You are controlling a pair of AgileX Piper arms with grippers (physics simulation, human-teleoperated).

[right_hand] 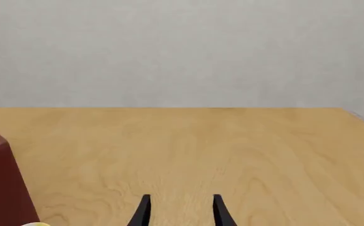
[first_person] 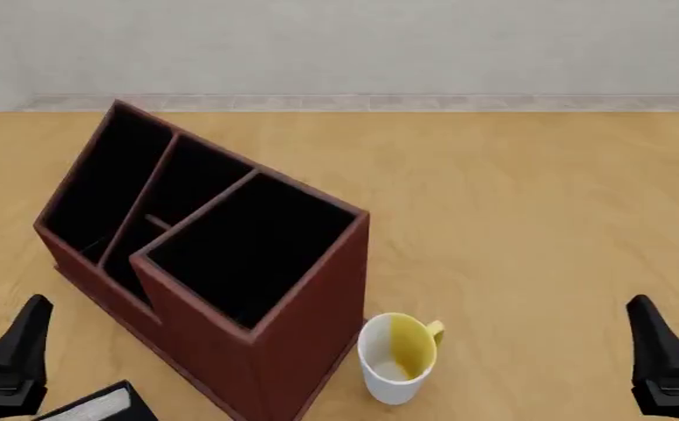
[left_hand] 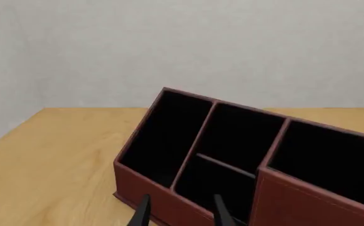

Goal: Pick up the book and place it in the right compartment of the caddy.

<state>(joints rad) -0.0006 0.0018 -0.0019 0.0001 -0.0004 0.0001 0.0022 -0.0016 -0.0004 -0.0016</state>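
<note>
- While your left gripper [left_hand: 178, 212] hangs with its fingers spread and nothing between them, it faces the caddy [first_person: 269, 346] from the near-left side of the table [first_person: 527, 202].
- Your right gripper [right_hand: 178, 212] is likewise parted and empty, over bare wood at the near right, well apart from the caddy.
- You see the book [first_person: 100, 406] only as a corner at the front view's lower edge, just beside the caddy's near-left wall and close to your left arm.
- Your target, the right compartment [first_person: 252, 250], sits at the caddy's tall end with nothing in it.
- A white-and-yellow mug [first_person: 398, 355] stands upright just beside the caddy's tall end.
</note>
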